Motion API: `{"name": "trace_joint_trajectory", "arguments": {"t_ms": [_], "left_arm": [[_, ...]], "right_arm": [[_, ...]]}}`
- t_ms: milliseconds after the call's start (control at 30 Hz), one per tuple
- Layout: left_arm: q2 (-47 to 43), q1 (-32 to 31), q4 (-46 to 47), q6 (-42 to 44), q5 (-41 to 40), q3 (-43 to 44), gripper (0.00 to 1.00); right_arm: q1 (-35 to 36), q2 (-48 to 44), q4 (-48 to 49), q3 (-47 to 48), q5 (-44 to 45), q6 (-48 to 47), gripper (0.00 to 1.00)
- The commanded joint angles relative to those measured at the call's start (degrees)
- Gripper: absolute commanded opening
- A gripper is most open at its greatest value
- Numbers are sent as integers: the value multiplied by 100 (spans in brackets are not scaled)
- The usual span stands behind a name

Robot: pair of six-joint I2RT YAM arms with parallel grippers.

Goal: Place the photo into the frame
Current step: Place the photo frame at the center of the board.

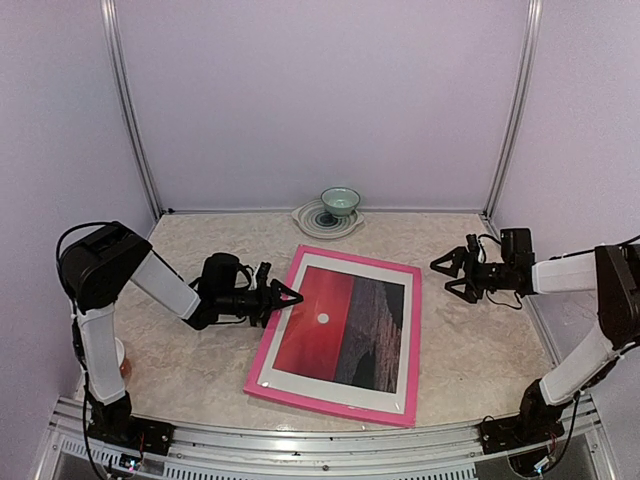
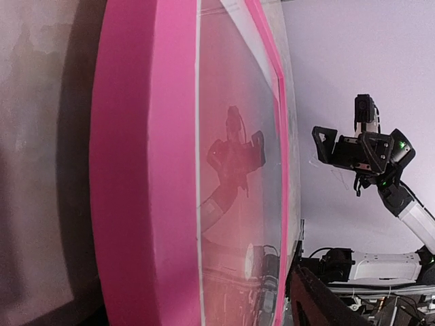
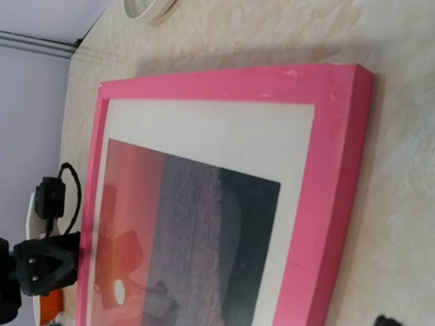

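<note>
One pale table (image 1: 200, 350), and flat in its middle lies the pink frame (image 1: 360, 261), face up. The photo (image 1: 335, 320) sits inside it, red sky and white sun, with a white mat (image 1: 320, 386) around it. The right gripper (image 1: 442, 277) hangs off the frame's right side, jaws spread wide, nothing in them. The left gripper (image 1: 290, 295) is right at the left rail, and its jaws stand partly open. A small green bowl (image 1: 340, 202) sits at the back.

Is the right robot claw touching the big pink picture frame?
Apart. The top view shows a strip of bare beige stone-patterned tabletop between the right gripper and the bright pink rectangular picture frame.
</note>
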Motion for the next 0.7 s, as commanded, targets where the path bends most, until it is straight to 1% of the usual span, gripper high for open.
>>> {"name": "trace_joint_trajectory", "arguments": {"t_ms": [0,233,367,667], "left_arm": [[-135,-62,197,215,-165,192,73],[-602,-80,-971,904,-910,319,98],[-780,-80,-1442,1093,-1233,371,99],[-1040,-97,-2112,1417,-1941,348,99]], "right_arm": [[-90,99,67,188,50,-20,99],[-87,201,17,354,232,-37,99],[-95,286,99,398,222,21,99],[-85,393,212,406,210,51,99]]}}
